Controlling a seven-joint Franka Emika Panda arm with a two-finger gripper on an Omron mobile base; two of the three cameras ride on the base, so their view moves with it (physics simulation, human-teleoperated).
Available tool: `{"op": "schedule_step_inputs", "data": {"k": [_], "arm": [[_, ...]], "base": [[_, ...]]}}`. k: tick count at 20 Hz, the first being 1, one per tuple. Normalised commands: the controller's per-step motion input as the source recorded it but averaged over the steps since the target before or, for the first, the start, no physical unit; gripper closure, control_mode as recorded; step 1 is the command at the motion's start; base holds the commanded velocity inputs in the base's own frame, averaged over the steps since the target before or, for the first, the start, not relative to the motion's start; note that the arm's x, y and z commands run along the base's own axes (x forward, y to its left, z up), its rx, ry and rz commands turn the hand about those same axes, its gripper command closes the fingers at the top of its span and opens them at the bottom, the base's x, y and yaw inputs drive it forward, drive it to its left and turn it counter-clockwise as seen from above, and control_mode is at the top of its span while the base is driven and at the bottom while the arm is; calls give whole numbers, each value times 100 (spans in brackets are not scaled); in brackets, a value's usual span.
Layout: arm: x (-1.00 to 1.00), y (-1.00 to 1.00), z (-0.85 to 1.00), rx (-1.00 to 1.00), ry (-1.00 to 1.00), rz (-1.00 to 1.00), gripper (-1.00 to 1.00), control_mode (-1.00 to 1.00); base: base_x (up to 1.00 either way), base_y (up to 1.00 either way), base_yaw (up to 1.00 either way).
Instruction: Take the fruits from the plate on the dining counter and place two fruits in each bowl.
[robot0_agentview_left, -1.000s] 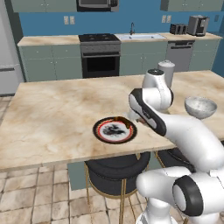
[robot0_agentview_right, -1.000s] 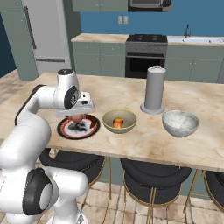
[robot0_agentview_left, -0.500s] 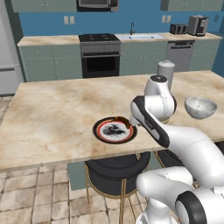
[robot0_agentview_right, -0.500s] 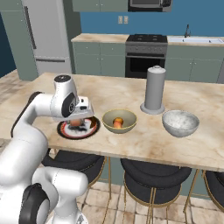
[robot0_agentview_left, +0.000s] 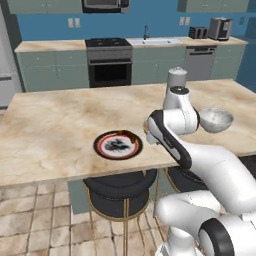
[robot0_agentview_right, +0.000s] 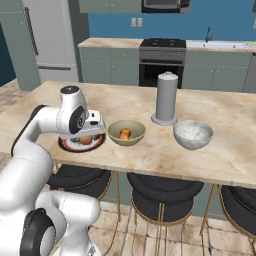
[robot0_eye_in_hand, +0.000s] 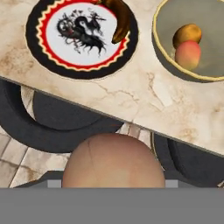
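gripper (robot0_agentview_right: 87, 136) clamped on the reddish-brown fruit (robot0_eye_in_hand: 113, 162) above the dining counter (robot0_eye_in_hand: 144, 96) edge near the plate (robot0_eye_in_hand: 35, 52): looks light, smooth and round (probably rolls and bruises), so hold across the widest middle, gently, and set it low in the white-grey bowl (robot0_agentview_right: 193, 134).

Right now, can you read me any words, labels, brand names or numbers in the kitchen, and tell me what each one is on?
There is no readable text in these pictures.
The plate carries a black ink-like pattern on its white centre, a drawing rather than letters.
The microwave, the toaster and the oven show no legible brand marks; any there are too small to tell.
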Motion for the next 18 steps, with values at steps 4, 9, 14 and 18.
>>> {"op": "schedule_step_inputs", "data": {"k": [4,9,14,18], "arm": [[0,0,0,0,0,0,100,100],[0,0,0,0,0,0,100,100],[0,0,0,0,0,0,100,100],[0,0,0,0,0,0,100,100]], "base": [[-31,-85,-4],[46,-92,1],[49,-92,5],[93,-8,0]]}}
